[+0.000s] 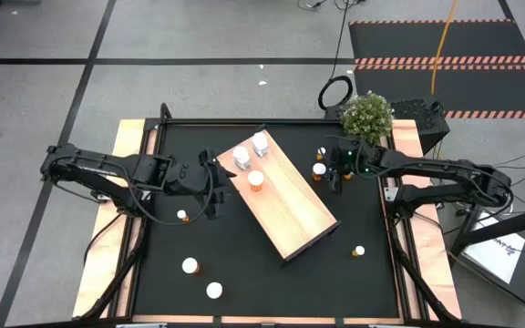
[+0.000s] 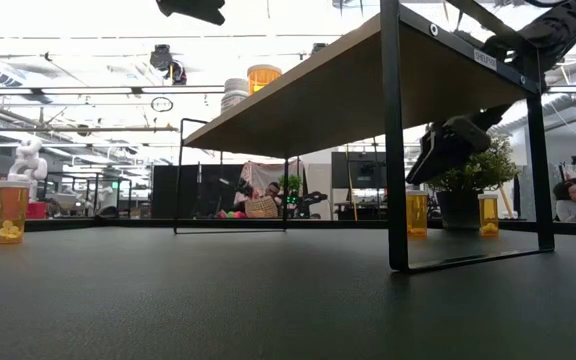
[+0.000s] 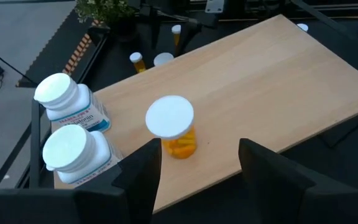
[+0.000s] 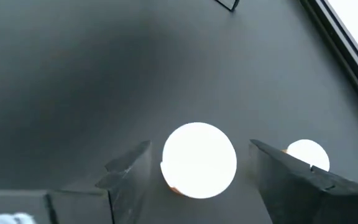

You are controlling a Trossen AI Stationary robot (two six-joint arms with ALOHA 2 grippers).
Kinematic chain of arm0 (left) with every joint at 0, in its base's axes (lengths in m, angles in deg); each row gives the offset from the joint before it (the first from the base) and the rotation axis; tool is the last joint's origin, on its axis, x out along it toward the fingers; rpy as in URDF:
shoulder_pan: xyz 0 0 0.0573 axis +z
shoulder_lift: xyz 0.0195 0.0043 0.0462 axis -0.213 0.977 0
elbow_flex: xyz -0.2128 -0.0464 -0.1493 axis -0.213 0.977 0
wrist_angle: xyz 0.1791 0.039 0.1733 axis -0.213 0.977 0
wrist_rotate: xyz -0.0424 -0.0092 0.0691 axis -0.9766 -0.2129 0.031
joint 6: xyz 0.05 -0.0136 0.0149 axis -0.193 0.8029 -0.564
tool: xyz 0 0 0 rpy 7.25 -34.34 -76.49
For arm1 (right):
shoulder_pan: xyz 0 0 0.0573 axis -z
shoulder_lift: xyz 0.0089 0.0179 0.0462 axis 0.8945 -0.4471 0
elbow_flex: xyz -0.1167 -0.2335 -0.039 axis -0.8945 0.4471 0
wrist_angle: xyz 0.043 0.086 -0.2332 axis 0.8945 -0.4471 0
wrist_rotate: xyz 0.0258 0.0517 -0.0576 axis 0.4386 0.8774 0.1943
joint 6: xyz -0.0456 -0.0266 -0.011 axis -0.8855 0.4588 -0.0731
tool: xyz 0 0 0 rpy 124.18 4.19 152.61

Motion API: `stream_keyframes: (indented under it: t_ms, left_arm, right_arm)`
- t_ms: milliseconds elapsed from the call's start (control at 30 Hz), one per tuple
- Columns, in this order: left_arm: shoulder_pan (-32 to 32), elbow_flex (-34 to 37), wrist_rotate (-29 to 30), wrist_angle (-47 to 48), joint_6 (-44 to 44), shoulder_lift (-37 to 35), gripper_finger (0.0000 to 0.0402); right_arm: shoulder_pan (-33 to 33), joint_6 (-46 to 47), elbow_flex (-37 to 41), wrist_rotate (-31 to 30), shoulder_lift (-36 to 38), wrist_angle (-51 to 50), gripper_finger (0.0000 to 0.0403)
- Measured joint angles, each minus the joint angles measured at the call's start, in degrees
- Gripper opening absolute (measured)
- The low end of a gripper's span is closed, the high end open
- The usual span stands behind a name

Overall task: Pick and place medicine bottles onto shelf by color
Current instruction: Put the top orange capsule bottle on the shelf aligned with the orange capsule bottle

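Note:
The shelf point(image 1: 290, 205) is a light-wood board raised on black legs point(image 2: 396, 200). Two white bottles point(image 1: 242, 158) and one orange bottle point(image 1: 255, 180) stand on its far-left end. My left gripper point(image 3: 197, 171) is open by the shelf's left edge, with the orange bottle point(image 3: 173, 127) just beyond its fingers. My right gripper point(image 4: 197, 171) is open and points down right of the shelf, its fingers on either side of a white-capped orange bottle point(image 4: 199, 160) that stands on the table. That bottle also shows in the low view point(image 2: 417, 212). A second bottle point(image 4: 307, 154) stands close beside it.
Loose bottles stand on the black table at the left point(image 1: 182, 216), near left point(image 1: 190, 266) point(image 1: 214, 290) and near right point(image 1: 359, 250). A potted plant point(image 1: 367, 114) stands at the far right corner. A black frame rims the table.

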Motion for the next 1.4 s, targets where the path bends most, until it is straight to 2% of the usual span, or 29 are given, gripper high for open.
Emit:
stream_keyframes:
  t_ms: [400,667,967,1200,1400]
  left_arm:
    - [0.0,0.0,0.0,0.0,-0.9,0.0,0.0214]
    - [0.0,0.0,0.0,0.0,-1.3,0.0,0.0214]
    - [0.0,0.0,0.0,0.0,-1.4,0.0,0.0214]
    - [0.0,0.0,0.0,0.0,-2.4,0.0,0.0214]
    - [0.0,0.0,0.0,0.0,-2.6,0.0,0.0214]
  right_arm:
    - [0.3,0.3,1.2,1.6,0.0,0.0,0.0262]
    - [0.3,0.9,2.3,1.3,-0.2,3.7,0.0262]
    - [0.3,0.6,2.2,0.9,-5.9,7.8,0.0261]
    - [0.3,1.5,2.1,0.9,-7.4,9.0,0.0245]
    - [0.2,2.5,2.3,0.1,-5.3,8.3,0.0234]
